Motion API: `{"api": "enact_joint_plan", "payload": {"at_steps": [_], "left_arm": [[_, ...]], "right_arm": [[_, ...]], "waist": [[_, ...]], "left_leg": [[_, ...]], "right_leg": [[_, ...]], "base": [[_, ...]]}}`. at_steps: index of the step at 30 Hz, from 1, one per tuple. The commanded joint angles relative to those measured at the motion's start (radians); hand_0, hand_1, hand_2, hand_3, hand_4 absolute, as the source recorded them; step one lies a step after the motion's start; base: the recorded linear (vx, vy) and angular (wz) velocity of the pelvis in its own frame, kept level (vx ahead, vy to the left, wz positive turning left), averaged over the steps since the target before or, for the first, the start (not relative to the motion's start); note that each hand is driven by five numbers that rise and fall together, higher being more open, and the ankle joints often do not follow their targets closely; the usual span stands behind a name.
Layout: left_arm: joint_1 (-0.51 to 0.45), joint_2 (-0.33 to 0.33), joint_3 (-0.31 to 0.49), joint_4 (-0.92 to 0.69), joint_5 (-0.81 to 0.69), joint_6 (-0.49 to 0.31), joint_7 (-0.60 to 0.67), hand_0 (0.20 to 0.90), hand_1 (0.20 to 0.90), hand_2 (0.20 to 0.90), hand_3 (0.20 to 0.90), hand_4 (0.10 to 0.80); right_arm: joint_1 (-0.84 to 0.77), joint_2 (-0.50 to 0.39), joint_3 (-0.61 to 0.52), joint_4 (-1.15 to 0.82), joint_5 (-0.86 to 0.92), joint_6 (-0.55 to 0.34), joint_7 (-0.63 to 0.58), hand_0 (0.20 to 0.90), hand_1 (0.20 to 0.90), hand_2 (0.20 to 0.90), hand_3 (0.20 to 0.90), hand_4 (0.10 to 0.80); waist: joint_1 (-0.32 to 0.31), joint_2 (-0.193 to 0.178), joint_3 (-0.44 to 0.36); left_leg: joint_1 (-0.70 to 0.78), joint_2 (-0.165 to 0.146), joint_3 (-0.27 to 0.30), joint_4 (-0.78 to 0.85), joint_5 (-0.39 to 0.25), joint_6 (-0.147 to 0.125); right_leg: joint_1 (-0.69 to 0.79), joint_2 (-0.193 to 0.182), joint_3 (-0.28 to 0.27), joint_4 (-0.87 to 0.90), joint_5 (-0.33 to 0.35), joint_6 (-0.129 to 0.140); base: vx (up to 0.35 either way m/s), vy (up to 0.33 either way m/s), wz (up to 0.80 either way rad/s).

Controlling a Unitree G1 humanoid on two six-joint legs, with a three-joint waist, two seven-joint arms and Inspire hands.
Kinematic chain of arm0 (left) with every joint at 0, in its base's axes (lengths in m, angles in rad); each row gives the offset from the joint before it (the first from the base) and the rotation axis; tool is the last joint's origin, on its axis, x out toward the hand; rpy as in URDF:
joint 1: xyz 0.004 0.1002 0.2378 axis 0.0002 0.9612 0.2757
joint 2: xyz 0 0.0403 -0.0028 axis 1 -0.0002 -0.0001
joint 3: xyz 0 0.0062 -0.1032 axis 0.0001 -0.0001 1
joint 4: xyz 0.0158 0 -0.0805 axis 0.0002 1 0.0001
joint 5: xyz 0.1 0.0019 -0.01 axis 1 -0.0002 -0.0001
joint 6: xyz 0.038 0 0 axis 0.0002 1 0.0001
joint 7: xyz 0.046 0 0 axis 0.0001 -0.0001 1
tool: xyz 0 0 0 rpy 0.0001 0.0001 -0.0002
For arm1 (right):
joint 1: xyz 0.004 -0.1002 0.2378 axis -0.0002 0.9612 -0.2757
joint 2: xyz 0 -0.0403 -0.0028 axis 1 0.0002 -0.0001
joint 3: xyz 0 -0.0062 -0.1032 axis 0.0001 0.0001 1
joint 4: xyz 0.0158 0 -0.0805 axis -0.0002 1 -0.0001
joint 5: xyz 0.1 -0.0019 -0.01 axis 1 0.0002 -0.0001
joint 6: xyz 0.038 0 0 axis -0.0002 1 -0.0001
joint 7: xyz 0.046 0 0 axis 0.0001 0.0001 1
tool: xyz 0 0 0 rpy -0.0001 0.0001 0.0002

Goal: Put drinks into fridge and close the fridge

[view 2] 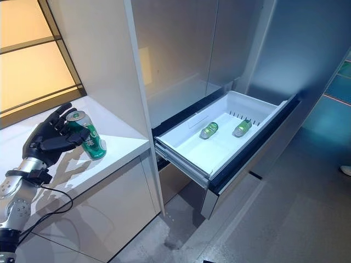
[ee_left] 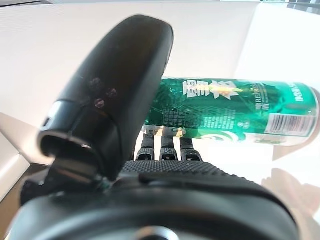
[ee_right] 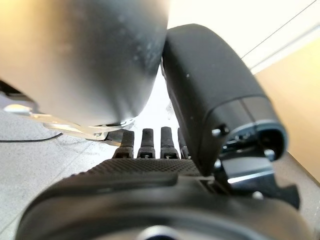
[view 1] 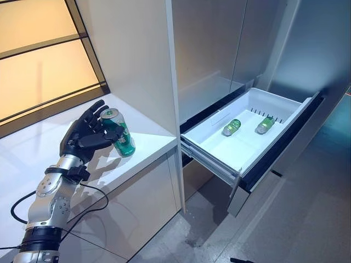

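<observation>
Left eye view shows the left hand (view 1: 85,134) open round a green can (view 1: 118,133) standing on the white counter (view 1: 148,139), so the pickup step is in hand. Next comes a lift and carry to the open fridge drawer (view 1: 216,156), where two cans (view 1: 231,127) already lie. The can's label carries white lettering and a barcode; the right hand (ee_right: 220,115) seems relaxed and empty, though its wrist view is cramped.

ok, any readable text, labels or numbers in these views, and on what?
Green can at the left hand: white lettering, small print and a barcode, too blurred to quote.
Two cans in the fridge drawer: print too small to read.
Elsewhere: none.
</observation>
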Motion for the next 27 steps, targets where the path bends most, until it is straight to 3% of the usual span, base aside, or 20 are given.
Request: {"api": "enact_joint_plan", "payload": {"at_steps": [1,27], "left_arm": [[-0.209,0.106,0.017,0.005,0.011,-0.067,-0.008,0.9,0.9,0.9,0.9,0.8],[-0.319,0.121,-0.035,0.114,0.008,-0.083,0.07,0.9,0.9,0.9,0.9,0.8]], "right_arm": [[-0.029,-0.042,0.024,0.034,0.006,0.013,0.014,0.9,0.9,0.9,0.9,0.8],[-0.035,-0.038,0.031,0.042,0.038,0.02,0.004,0.9,0.9,0.9,0.9,0.8]], "waist": [[-0.029,0.001,-0.021],[-0.062,0.002,-0.029]], "left_leg": [[0.021,-0.058,0.018,0.017,-0.101,0.02],[0.035,-0.067,0.035,0.025,-0.118,0.037]], "right_leg": [[-0.012,0.02,0.046,0.077,-0.111,0.045],[-0.023,0.02,0.083,0.094,-0.111,0.049]], "base": [[0.016,0.004,-0.03],[0.015,0.003,-0.05]]}}
